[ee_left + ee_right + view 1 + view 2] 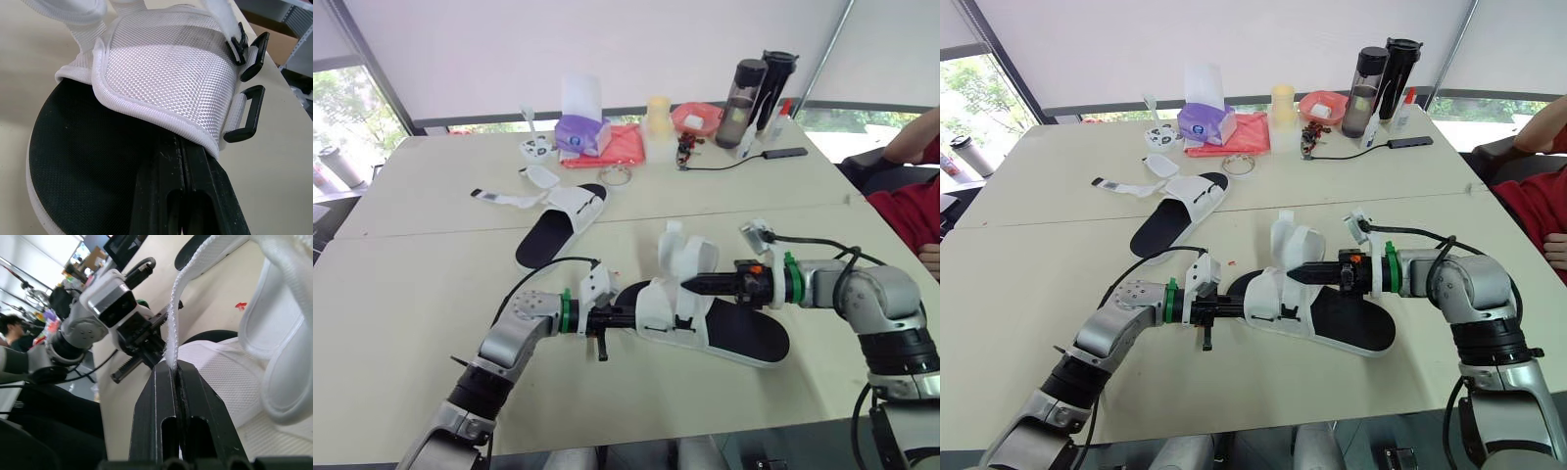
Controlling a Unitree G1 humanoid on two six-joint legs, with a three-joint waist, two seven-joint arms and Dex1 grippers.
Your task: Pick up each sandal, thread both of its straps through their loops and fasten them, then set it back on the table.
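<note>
Sandals sit apart on the pale table (411,284). The near sandal (744,333) lies in the middle of the front half, between the two arms, its black footbed facing up and its white mesh upper raised. The far sandal (558,230) lies further back and to the left, with an undone strap spread flat on the tabletop beside it.

The left gripper (628,316) meets the near sandal from the left. Its fingers (161,196) are pressed together and their tips are tucked under the bound edge of the mesh upper, with nothing to be seen between them in the wrist view. Two black plastic loops (249,115) hang free at the flap's outer edge, with nothing threaded through them.

The right gripper (688,285) comes in from the right, above the footbed. Its fingers are clamped on a white strap (172,328), which rises from between them and curves up over the upper.

Along the back of the table stand a purple tissue box (579,134), a red cloth (612,149), a red bowl (697,117) and two dark bottles (744,88). A person's red sleeve (906,211) shows at the right edge.
</note>
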